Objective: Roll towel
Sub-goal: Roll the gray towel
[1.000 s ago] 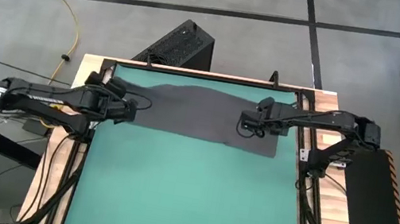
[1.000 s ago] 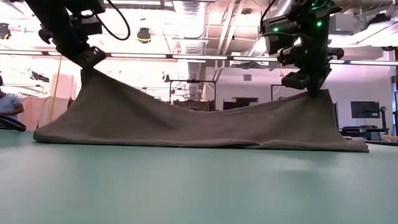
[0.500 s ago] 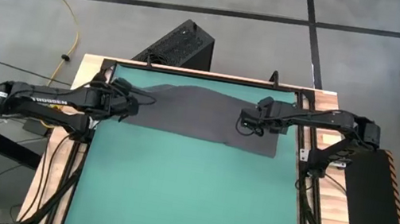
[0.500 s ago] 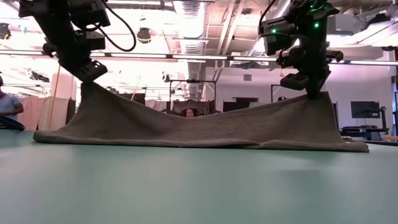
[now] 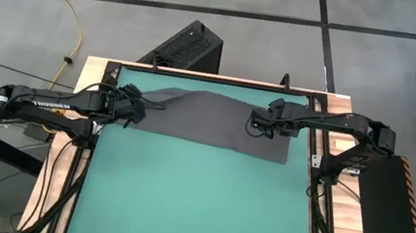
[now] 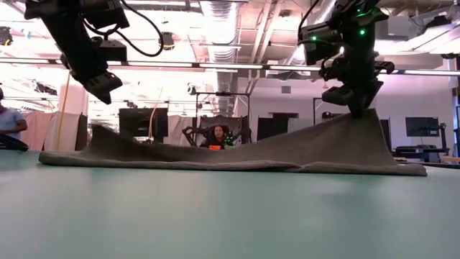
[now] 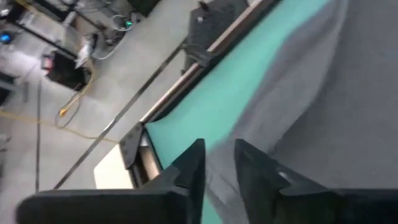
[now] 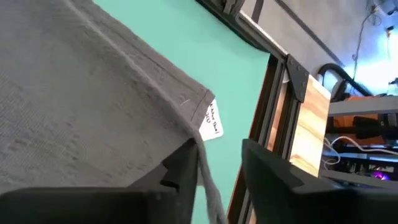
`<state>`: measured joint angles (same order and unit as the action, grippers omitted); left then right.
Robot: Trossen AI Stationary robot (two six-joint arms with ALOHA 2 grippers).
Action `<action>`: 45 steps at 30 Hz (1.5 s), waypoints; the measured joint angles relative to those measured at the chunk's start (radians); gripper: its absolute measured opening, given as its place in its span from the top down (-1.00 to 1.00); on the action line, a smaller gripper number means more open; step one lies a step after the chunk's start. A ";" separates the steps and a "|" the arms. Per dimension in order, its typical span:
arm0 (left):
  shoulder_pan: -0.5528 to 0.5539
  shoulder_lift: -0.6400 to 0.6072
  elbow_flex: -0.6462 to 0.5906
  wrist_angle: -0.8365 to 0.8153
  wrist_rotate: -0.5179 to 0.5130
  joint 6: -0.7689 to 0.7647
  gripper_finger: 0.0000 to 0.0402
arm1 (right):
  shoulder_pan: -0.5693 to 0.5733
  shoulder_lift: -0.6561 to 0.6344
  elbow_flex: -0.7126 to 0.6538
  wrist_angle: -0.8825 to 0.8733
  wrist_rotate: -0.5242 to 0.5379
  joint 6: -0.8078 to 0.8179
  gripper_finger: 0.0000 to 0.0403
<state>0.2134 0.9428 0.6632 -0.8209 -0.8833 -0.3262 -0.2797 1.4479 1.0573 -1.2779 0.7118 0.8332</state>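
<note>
The dark grey towel (image 5: pixel 207 121) lies spread across the far part of the green table (image 5: pixel 194 206). Its left end (image 6: pixel 100 135) rests low on the mat. Its right end rises in a peak (image 6: pixel 352 126) to my right gripper (image 6: pixel 356 108). A small white tag (image 8: pixel 211 124) sits at that corner's edge. My left gripper (image 6: pixel 100 88) hangs open above the towel's left end, clear of the cloth. In its wrist view the left gripper (image 7: pixel 219 165) has a gap between the fingers. My right gripper (image 8: pixel 217 162) also stands open. My right gripper's jaws stand apart, slanting down from the table's right side. The towel's hemmed edge by the white tag (image 8: pixel 198 134) lies against the inner side of one finger (image 8: pixel 183 165). The cloth still stands up in a peak at the fingertips, the rest of it on the table.
A black box (image 5: pixel 190 47) stands on the floor beyond the far rail (image 5: pixel 198 76). The near half of the green mat shows bare. People sit in the room behind the table (image 6: pixel 218 134), one at the far left (image 6: pixel 8 119).
My left gripper has let go of the towel's left end, which has fallen from a raised peak to the table. The gripper has turned about and sunk a little. The right end stays raised at my right gripper.
</note>
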 joint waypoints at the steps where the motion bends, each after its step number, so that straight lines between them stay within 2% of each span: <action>1: 0.000 0.000 0.000 0.008 0.010 0.017 0.51 | -0.007 0.000 0.000 0.004 -0.004 -0.004 0.20; 6: 0.000 0.000 0.000 0.018 0.005 0.046 0.19 | -0.029 0.000 0.000 0.004 0.006 -0.008 0.03; 9: 0.000 0.000 0.005 0.017 0.010 0.063 0.10 | -0.039 0.000 0.000 0.005 0.053 -0.038 0.00; 11: 0.000 -0.003 0.010 0.037 0.142 0.110 0.09 | -0.042 0.000 0.000 0.016 0.050 -0.080 0.00; 13: -0.008 -0.003 0.006 0.064 0.377 0.164 0.11 | -0.019 0.000 0.000 0.027 0.015 -0.158 0.01; 15: -0.028 -0.001 -0.009 0.090 0.587 0.213 0.15 | 0.029 -0.001 0.000 0.038 -0.065 -0.283 0.03; 16: -0.046 0.002 -0.017 0.101 0.654 0.236 0.18 | 0.066 -0.001 -0.004 0.057 -0.102 -0.348 0.04; 18: -0.095 0.007 -0.034 0.139 0.708 0.271 0.22 | 0.145 -0.007 -0.037 0.125 -0.171 -0.452 0.05; 21: -0.170 0.006 -0.046 0.163 0.703 0.302 0.24 | 0.284 -0.023 -0.106 0.225 -0.246 -0.505 0.07; 25: -0.247 0.006 -0.046 0.160 0.581 0.276 0.25 | 0.444 -0.026 -0.159 0.248 -0.242 -0.408 0.07; 28: -0.280 0.017 -0.046 0.168 0.557 0.317 0.24 | 0.508 -0.028 -0.196 0.302 -0.237 -0.346 0.06; 33: -0.289 0.071 -0.046 0.176 0.562 0.348 0.14 | 0.542 -0.028 -0.253 0.419 -0.284 -0.329 0.06; 40: -0.289 0.195 -0.046 0.220 0.605 0.363 0.05 | 0.541 -0.027 -0.327 0.466 -0.318 -0.333 0.06; 45: -0.282 0.285 -0.046 0.286 0.554 0.402 0.05 | 0.521 -0.027 -0.385 0.507 -0.317 -0.333 0.07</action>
<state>-0.0689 1.2273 0.6170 -0.5346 -0.3294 0.0756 0.2416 1.4204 0.6727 -0.7708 0.3944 0.5002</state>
